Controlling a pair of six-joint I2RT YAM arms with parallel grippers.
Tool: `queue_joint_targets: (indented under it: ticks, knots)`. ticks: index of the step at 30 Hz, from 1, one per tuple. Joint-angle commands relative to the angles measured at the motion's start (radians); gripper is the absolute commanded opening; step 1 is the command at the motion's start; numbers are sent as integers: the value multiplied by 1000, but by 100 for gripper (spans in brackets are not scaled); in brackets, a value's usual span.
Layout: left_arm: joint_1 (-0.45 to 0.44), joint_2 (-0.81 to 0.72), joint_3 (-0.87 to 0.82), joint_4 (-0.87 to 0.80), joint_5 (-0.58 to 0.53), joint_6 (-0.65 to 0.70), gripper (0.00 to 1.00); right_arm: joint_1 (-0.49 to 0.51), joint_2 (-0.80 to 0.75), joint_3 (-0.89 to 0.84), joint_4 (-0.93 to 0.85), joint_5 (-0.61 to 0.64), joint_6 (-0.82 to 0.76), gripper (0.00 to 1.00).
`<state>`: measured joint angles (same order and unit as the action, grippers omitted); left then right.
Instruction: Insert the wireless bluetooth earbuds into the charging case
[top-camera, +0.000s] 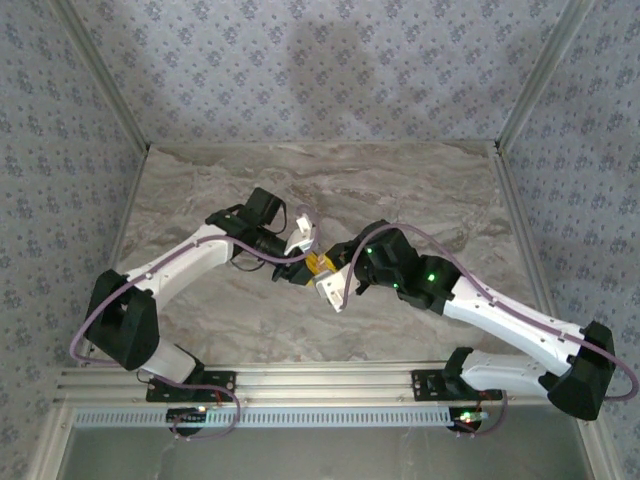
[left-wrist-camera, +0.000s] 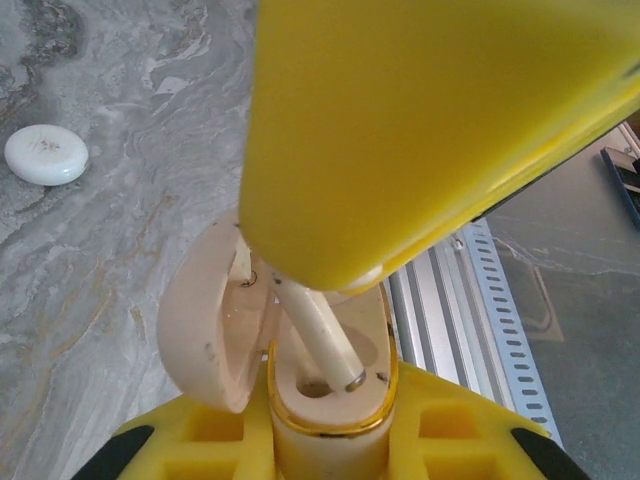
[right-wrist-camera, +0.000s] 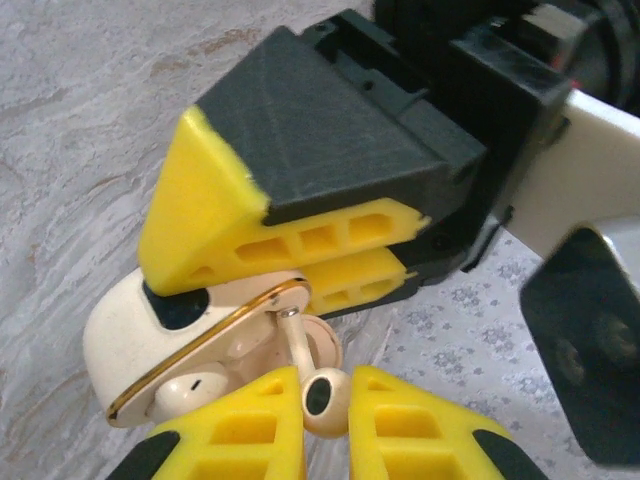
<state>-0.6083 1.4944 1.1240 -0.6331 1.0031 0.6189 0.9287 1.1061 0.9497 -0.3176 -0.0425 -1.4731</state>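
Observation:
The charging case (left-wrist-camera: 325, 400) is a pale peach shell with a gold rim, its lid (left-wrist-camera: 205, 325) swung open to the left. My left gripper (left-wrist-camera: 325, 445) is shut on the case body. My right gripper (right-wrist-camera: 325, 405) is shut on the head of one earbud (right-wrist-camera: 300, 345). That earbud's stem (left-wrist-camera: 320, 335) slants down, with its metal tip just to the right of the case's left socket. A second earbud (right-wrist-camera: 190, 390) lies seated in the case. In the top view both grippers meet over the middle of the table, left (top-camera: 300, 252) and right (top-camera: 335, 285).
A white round disc (left-wrist-camera: 45, 155) lies on the marble table (top-camera: 400, 190), away to the left of the case. The slotted metal rail (left-wrist-camera: 490, 300) runs along the near edge. Patterned walls enclose the table on three sides.

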Motion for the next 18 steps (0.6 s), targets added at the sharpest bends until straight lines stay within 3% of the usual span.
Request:
queue_joint_targets:
  ticks: [1, 18]
  knots:
    - [-5, 7, 46, -23, 45, 32, 19, 9, -4, -17, -25, -31, -101, 15]
    - [-9, 9, 53, -28, 38, 45, 19, 24, -12, -44, 47, -123, -79, 12]
